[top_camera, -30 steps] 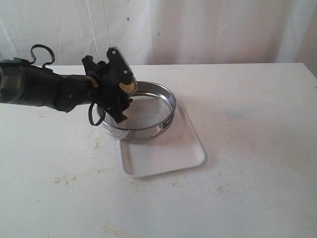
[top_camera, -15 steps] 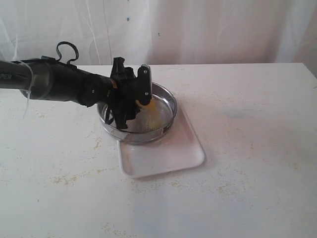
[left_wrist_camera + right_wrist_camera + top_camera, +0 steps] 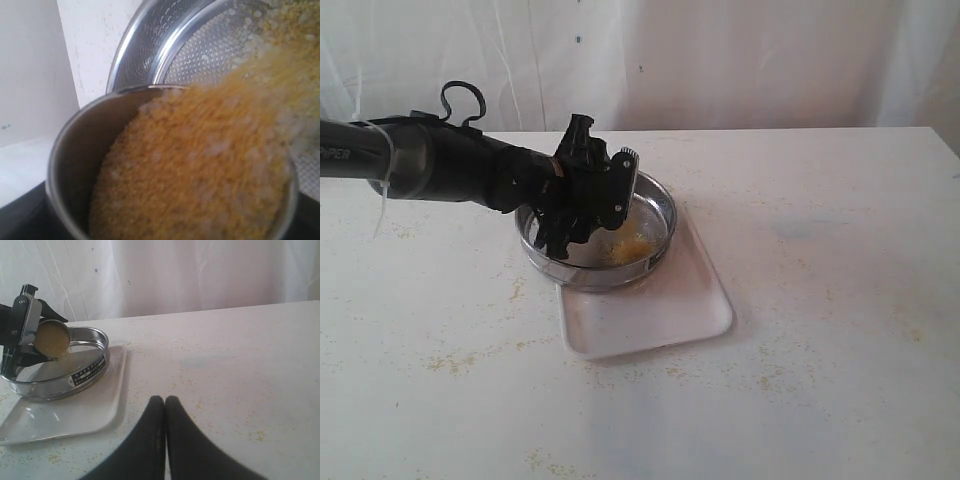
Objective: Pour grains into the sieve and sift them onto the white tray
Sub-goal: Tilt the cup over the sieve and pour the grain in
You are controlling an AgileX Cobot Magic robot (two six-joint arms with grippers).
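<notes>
- While the pour into the sieve (image 3: 665,212) was under way, the table (image 3: 840,300) bore the whole set-up, its top flecked with yellowish specks.
- The tray (image 3: 670,320) lay flat near the table's middle. Its uncovered near half showed bare white, with nothing sifted onto it.
- The sieve sat on the tray's far end, with a small yellow heap of grains (image 3: 630,245) on its mesh.
- The left gripper (image 3: 590,195) hung over the sieve's left rim, jaws spread wide and clamped on a steel cup (image 3: 75,165) tipped steeply toward the mesh.
- The right gripper (image 3: 164,401) waited well apart from the tray, jaws pressed together and holding nothing.
- The cup looked well filled, a mix of yellow meal and pale grains sliding over its lip and falling into the sieve.
- By appearances, the first step was only partly done. The next move called for emptying the cup over the mesh, then shaking the sieve above the tray without spilling past its low rim.
</notes>
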